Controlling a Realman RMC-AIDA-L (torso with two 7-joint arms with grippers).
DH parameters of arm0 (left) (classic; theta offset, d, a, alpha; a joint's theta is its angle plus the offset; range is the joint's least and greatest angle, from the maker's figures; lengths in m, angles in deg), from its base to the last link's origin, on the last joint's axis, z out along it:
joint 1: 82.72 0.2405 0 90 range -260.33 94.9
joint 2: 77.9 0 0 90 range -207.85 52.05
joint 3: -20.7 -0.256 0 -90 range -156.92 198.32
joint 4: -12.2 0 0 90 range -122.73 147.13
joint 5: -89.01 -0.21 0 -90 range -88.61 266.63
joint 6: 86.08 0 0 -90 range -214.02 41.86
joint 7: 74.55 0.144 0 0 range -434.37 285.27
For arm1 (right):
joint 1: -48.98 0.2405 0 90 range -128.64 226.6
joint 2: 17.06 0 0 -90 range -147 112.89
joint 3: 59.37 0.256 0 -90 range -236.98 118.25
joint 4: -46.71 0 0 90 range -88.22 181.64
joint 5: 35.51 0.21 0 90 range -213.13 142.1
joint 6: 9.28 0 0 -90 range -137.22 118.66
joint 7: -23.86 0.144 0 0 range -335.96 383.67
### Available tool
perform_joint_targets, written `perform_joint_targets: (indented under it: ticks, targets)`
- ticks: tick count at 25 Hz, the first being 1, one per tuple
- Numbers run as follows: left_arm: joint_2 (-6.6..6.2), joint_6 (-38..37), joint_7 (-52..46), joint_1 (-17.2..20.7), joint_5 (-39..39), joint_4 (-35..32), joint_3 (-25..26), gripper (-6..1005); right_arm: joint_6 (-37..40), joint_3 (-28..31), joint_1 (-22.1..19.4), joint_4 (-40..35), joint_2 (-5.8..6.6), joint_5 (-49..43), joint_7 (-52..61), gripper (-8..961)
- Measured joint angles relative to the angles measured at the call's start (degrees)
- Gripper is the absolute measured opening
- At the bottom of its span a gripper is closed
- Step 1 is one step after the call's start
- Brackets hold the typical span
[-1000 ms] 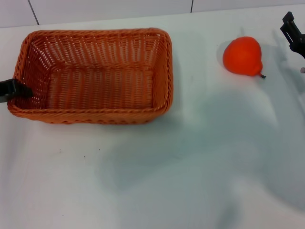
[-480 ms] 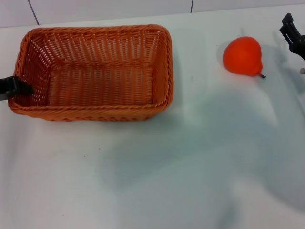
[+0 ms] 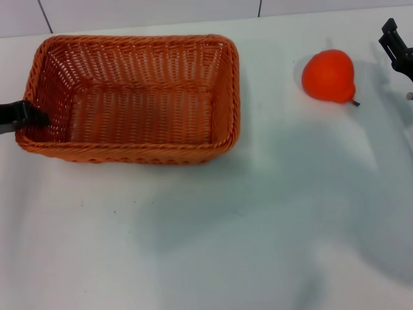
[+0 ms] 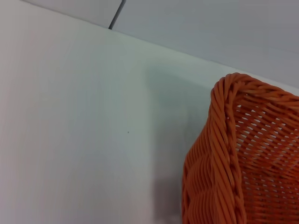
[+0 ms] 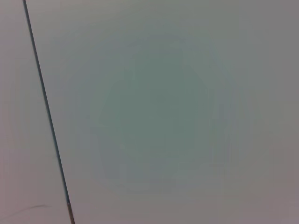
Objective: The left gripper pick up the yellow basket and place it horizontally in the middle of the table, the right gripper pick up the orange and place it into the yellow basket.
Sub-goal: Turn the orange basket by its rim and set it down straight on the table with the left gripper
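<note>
The basket (image 3: 132, 154), an orange-brown wicker rectangle, lies with its long side across the far left of the white table (image 3: 226, 245). My left gripper (image 3: 24, 116) shows only as a black tip at the basket's left short rim and grips that rim. The left wrist view shows a braided corner of the basket (image 4: 219, 154) close up. The orange (image 3: 329, 76), pear-shaped with a short dark stem, lies on the table at the far right, outside the basket. My right gripper (image 3: 396, 46) hangs at the right edge, just right of the orange and apart from it.
A wall with dark seams (image 3: 260, 8) runs behind the table's far edge. The right wrist view shows only a plain pale surface with one dark seam (image 5: 44, 107). Bare tabletop lies between the basket and the orange and along the whole front.
The basket has shifted a little to the right with my left gripper at its rim. The orange and the right gripper have not moved.
</note>
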Motion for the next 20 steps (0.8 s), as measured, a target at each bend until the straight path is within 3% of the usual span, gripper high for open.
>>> perform_joint_targets:
  ticks: [8,14,20]
  targets:
    - [0.04,1.09,-1.73,-0.14,0.1,-0.01,0.11,198,0.0,0.08,0.2,-0.39,0.09,0.0,0.0,945]
    - [0.12,1.53,-1.98,-0.02,0.11,0.08,-0.08,407,0.0,0.09,0.31,-0.74,0.09,0.0,0.0,945]
    - [0.17,3.05,-1.59,-0.07,0.21,-0.01,-0.23,529,0.0,0.09,0.33,-0.81,0.09,0.0,0.0,946]
